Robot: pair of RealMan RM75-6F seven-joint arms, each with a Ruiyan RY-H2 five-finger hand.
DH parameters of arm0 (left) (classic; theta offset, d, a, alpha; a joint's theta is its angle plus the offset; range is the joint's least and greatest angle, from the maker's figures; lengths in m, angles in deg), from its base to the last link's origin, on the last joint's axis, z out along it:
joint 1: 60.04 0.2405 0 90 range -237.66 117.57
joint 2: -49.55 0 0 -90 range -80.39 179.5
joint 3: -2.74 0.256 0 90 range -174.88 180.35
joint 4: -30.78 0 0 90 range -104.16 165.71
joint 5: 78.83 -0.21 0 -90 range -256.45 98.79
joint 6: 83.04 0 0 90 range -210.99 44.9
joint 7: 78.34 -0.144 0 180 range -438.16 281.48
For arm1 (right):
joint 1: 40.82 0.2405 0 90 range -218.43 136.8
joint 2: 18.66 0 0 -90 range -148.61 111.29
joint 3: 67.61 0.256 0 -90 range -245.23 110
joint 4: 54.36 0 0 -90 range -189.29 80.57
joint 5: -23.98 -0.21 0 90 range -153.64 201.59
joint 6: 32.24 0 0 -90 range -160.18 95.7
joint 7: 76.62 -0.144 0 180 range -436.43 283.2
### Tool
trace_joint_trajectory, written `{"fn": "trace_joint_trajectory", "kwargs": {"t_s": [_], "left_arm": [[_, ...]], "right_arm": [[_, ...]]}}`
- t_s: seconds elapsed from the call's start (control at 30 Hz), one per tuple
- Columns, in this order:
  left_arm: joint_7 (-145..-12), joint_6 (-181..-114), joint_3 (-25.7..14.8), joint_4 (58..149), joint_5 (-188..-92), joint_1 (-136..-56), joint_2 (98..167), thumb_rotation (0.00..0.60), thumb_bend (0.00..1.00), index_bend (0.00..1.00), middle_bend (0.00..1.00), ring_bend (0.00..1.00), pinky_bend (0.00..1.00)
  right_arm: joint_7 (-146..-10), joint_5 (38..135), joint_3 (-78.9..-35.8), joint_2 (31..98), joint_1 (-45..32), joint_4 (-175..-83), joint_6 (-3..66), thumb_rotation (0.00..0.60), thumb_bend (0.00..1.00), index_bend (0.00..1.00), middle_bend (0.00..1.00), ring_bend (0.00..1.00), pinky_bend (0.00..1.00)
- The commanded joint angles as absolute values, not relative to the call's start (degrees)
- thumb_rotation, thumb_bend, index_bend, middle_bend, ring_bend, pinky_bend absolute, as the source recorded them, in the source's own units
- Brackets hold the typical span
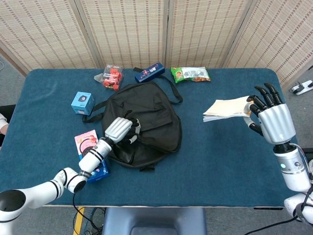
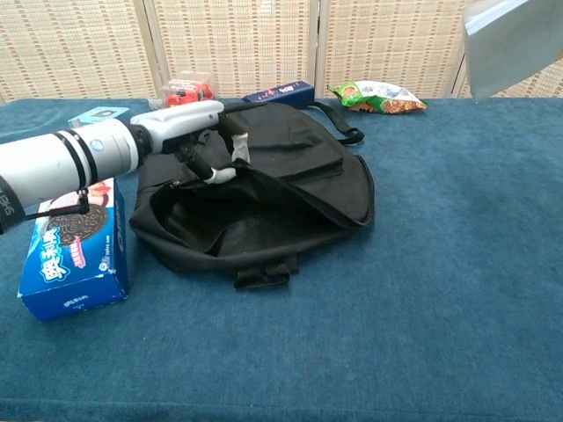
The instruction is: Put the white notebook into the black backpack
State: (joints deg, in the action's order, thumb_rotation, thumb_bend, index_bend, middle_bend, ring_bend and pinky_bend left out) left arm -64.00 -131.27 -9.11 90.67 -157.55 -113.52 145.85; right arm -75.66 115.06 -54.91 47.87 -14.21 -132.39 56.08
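Note:
The black backpack (image 1: 146, 117) (image 2: 290, 189) lies in the middle of the blue table. My left hand (image 1: 121, 130) (image 2: 198, 132) grips the upper edge of its opening and holds it raised, so the dark inside shows in the chest view. My right hand (image 1: 269, 115) holds the white notebook (image 1: 226, 107) (image 2: 506, 44) in the air at the right, well apart from the backpack. In the chest view only a corner of the notebook shows at the top right, and the right hand is out of frame.
A blue Oreo box (image 1: 89, 152) (image 2: 75, 255) lies left of the backpack by my left forearm. A small blue box (image 1: 82, 103), a red snack pack (image 1: 111, 77), a dark blue box (image 1: 149, 72) and a green bag (image 1: 190, 74) line the far side.

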Motion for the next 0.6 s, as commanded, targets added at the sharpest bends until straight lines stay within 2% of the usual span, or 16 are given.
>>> {"fn": "trace_joint_trajectory", "kwargs": {"t_s": [0.03,0.3,0.6], "left_arm": [[-64.30,-132.17,-11.94,92.50,-154.19,-112.90,144.26,0.600,0.53,0.83,0.39,0.32,0.05],[-69.61,-128.93,-18.55,93.21,-141.48,-113.97,143.16,0.600,0.53,0.83,0.41,0.34,0.09],[-79.92,-127.65,-23.20,90.63,-126.98,-117.58,144.75,0.600,0.54,0.83,0.41,0.35,0.13]], "right_arm": [[-76.18,117.58,-55.01,46.70,-14.50,-135.31,58.16,0.600,0.51,0.61,0.42,0.19,0.13],[-75.84,126.52,-56.62,45.77,-13.37,-144.21,60.86,0.600,0.51,0.61,0.42,0.19,0.13],[-76.92,129.94,-56.72,48.05,-8.38,-150.49,54.91,0.600,0.51,0.61,0.43,0.20,0.13]]}}
